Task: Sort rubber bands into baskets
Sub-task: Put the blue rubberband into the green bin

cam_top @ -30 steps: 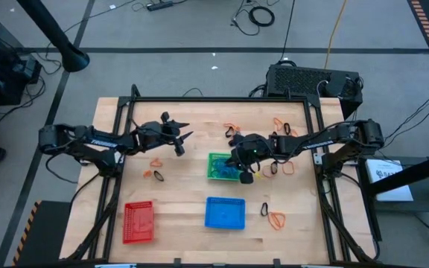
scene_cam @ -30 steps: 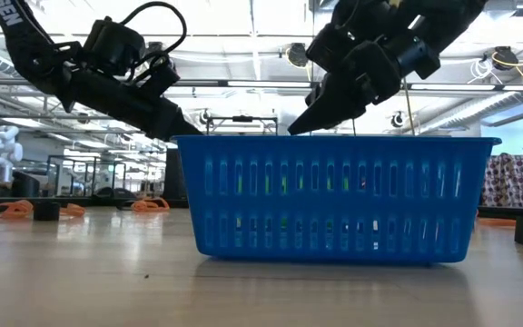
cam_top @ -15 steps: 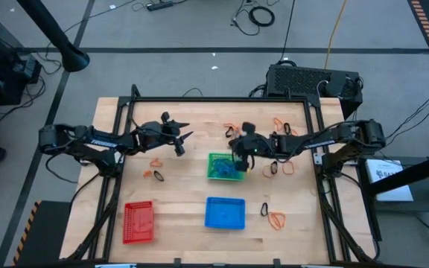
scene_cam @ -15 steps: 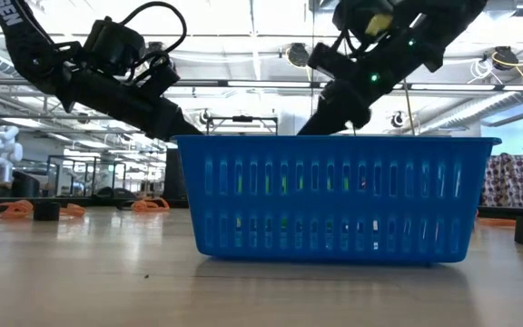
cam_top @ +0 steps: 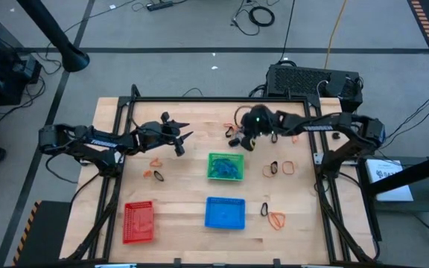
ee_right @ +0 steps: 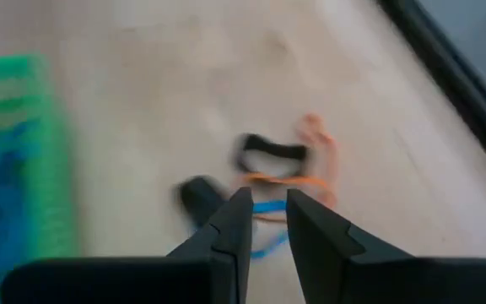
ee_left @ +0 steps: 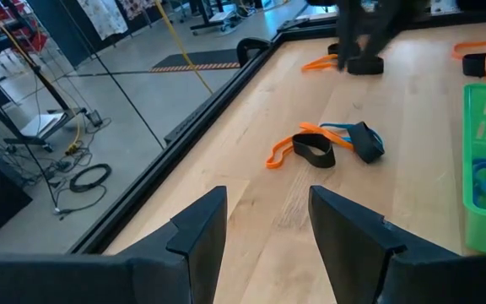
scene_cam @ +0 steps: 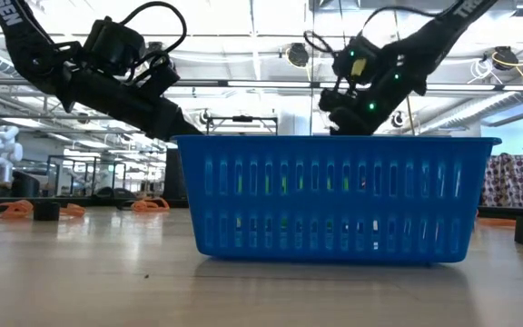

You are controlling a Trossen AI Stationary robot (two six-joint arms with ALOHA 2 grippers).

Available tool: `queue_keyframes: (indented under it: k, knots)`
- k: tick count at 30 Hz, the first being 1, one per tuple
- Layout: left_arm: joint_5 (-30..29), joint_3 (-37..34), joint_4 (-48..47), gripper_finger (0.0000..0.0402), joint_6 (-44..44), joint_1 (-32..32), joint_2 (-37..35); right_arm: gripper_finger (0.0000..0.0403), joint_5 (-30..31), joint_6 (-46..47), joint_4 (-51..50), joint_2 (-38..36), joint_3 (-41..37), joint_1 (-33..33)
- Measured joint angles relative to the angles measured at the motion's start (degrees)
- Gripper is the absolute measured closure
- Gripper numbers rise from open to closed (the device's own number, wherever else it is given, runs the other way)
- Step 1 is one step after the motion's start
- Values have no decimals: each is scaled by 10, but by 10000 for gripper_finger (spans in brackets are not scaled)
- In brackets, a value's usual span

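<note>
Rubber bands: blue ones in green basket (cam_top: pixel 225 167); loose tangle (cam_top: pixel 232 131) of orange, black, blue near table's far edge; others (cam_top: pixel 281 167) right of green basket.
Baskets: green at centre, blue basket (cam_top: pixel 224 212) nearer front, red basket (cam_top: pixel 138 221) front-left.
Right gripper (cam_top: pixel 241 139): above the far tangle, fingers slightly apart, holding nothing.
Left gripper (cam_top: pixel 185 137): left of green basket, fingers apart, empty.

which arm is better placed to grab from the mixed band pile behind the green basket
Right. The right gripper, fingers slightly apart and empty, hangs over the pile of rubber bands behind the green basket, pointing at it. The left gripper, open, waits farther off across the table, probably a longer reach.
</note>
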Motion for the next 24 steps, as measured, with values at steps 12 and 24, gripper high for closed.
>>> queue_keyframes:
  k: [12,24]
  knots:
    - [0,0,-1,224,0,0,0,333,3,142,20,84,0,-33]
    - [0,0,-2,224,0,0,0,343,6,169,49,154,2,-24]
